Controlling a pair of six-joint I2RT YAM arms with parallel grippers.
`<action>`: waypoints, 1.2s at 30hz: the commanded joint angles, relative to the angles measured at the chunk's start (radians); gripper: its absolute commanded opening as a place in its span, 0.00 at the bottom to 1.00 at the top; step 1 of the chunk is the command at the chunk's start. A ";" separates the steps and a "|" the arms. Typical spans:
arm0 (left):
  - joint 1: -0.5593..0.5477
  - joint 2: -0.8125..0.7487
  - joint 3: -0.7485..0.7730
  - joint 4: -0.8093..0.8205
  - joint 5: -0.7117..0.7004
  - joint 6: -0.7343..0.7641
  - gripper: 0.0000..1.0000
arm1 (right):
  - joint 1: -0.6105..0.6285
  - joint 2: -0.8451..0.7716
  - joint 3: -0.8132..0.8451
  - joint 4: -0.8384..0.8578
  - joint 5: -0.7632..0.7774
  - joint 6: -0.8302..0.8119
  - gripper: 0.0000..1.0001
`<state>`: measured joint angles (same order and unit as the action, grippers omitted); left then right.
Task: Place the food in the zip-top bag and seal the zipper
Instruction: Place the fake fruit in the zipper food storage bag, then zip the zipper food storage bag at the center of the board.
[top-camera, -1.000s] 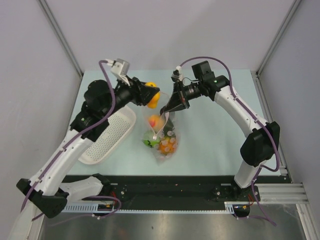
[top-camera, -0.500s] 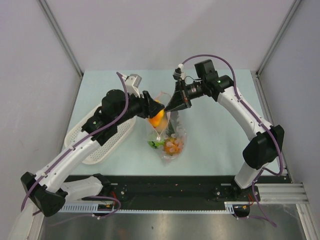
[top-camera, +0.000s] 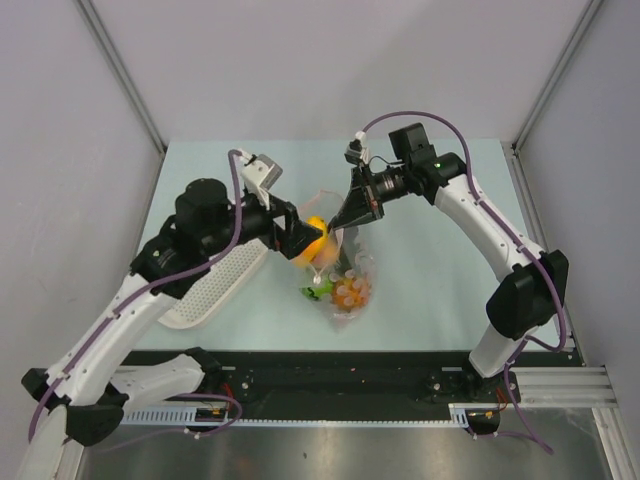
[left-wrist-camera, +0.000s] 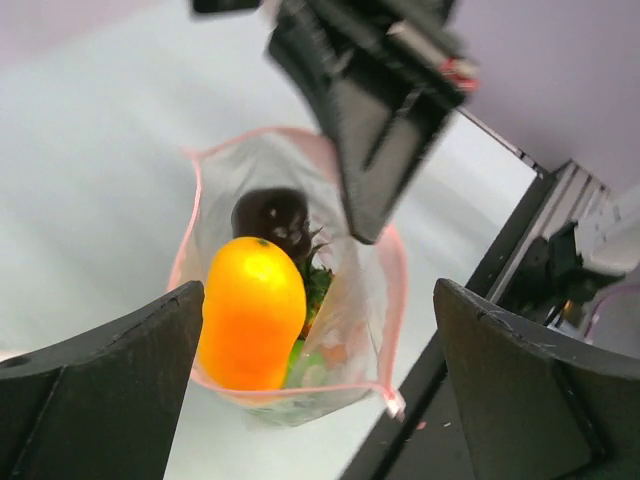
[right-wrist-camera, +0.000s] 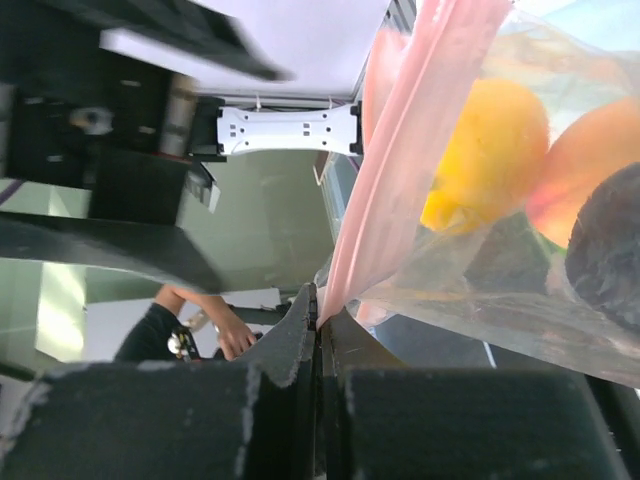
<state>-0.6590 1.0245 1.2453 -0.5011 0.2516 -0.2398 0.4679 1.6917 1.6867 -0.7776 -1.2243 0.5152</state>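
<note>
The zip-top bag (top-camera: 352, 262) hangs open-mouthed over the middle of the table. My right gripper (top-camera: 350, 216) is shut on its pink zipper strip (right-wrist-camera: 400, 150), holding the rim up. My left gripper (top-camera: 300, 240) is open just left of the mouth, fingers wide apart (left-wrist-camera: 320, 390). The orange-yellow fruit (left-wrist-camera: 252, 312) sits in the bag mouth, free of both fingers. Below it inside are the dark brown round fruit, the pineapple's green leaves (left-wrist-camera: 318, 282) and the green ball (top-camera: 318, 290). The pineapple (top-camera: 353, 292) lies at the bag's bottom. A peach-coloured fruit (right-wrist-camera: 590, 160) shows through the plastic.
The white perforated basket (top-camera: 215, 285) lies on the table under my left arm, left of the bag. The black rail with the arm bases (top-camera: 330, 375) runs along the near edge. Grey walls close in the table at the back and sides.
My left gripper carried the orange-yellow fruit from the back toward the bag, lowered it, and opened. The fruit now sits in the bag mouth. The right gripper kept holding the rim.
</note>
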 joint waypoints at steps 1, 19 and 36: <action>-0.002 -0.084 0.088 -0.100 0.295 0.471 1.00 | 0.015 -0.069 0.007 -0.035 -0.064 -0.096 0.00; -0.125 0.013 0.100 -0.582 0.333 1.398 0.74 | 0.066 -0.066 0.034 -0.089 -0.037 -0.165 0.00; -0.307 -0.076 -0.126 -0.429 0.182 1.367 0.36 | 0.163 0.049 0.182 -0.134 0.019 -0.227 0.00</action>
<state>-0.9314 0.9813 1.1194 -0.9668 0.4236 1.1534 0.6083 1.7046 1.7718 -0.9131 -1.2045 0.3122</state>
